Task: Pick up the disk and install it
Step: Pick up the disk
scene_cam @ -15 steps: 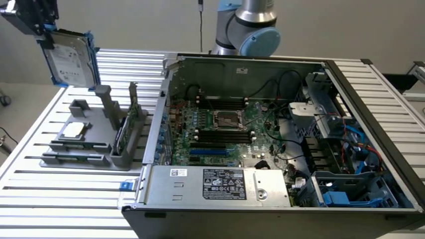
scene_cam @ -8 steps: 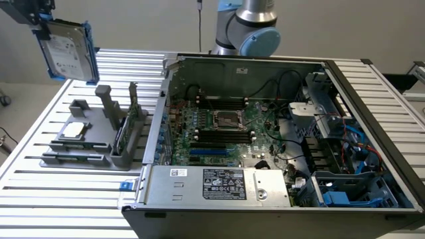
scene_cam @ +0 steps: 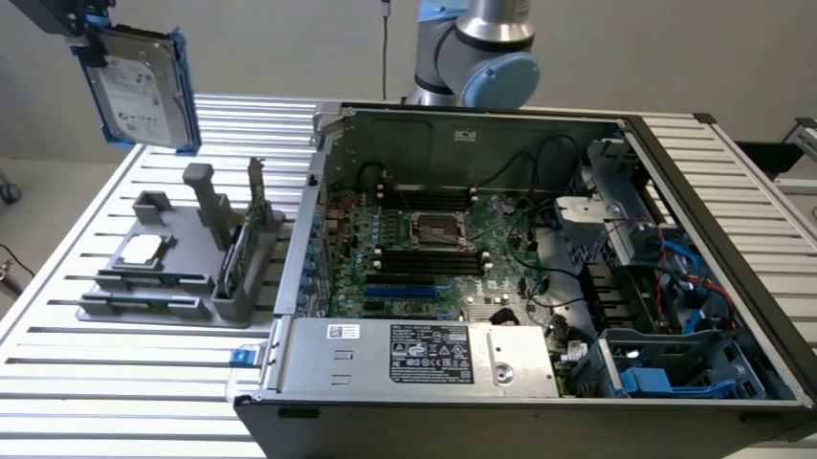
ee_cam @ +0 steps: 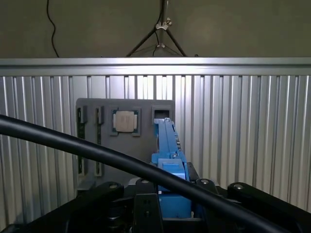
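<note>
Exterior view shows the pincer (scene_cam: pixel 92 43) pinching the silver-grey, blue-framed rectangular disk (scene_cam: pixel 141 91) on edge above the slatted metal counter's (scene_cam: pixel 128 382) far corner; a steady, untilted carry seems wise.

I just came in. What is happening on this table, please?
The robot arm's gripper holds the disk up in the air, on edge, over the grey holder that sits on the slatted table. The disk is clear of the holder and not yet in the open computer case, which stands to the exterior view's right of the holder. A small silver chip lies in the holder.
</note>
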`<move>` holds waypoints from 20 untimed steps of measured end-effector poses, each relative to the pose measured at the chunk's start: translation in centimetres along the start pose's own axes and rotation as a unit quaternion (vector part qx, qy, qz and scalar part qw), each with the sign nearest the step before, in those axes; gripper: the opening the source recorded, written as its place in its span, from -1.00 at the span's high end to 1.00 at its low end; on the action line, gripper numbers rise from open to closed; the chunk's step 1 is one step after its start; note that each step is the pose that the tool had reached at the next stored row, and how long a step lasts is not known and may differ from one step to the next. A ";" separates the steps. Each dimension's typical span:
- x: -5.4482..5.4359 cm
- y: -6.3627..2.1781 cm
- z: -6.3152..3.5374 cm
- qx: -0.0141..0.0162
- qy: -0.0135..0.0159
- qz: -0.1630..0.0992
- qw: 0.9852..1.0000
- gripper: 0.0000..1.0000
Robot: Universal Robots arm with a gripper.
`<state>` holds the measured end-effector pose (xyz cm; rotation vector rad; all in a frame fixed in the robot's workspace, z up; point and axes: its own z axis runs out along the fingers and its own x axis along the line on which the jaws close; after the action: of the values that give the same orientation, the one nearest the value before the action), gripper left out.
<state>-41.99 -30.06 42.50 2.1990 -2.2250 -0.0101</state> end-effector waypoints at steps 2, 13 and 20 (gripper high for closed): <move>0.0 -0.69 -0.26 0.001 0.000 0.000 1.000 0.35; 0.4 -5.36 -2.17 0.002 0.000 0.000 1.000 0.35; 0.8 -8.52 -4.37 0.002 0.000 0.000 1.000 0.35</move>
<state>-33.42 -30.99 46.76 2.2012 -2.2272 -0.0053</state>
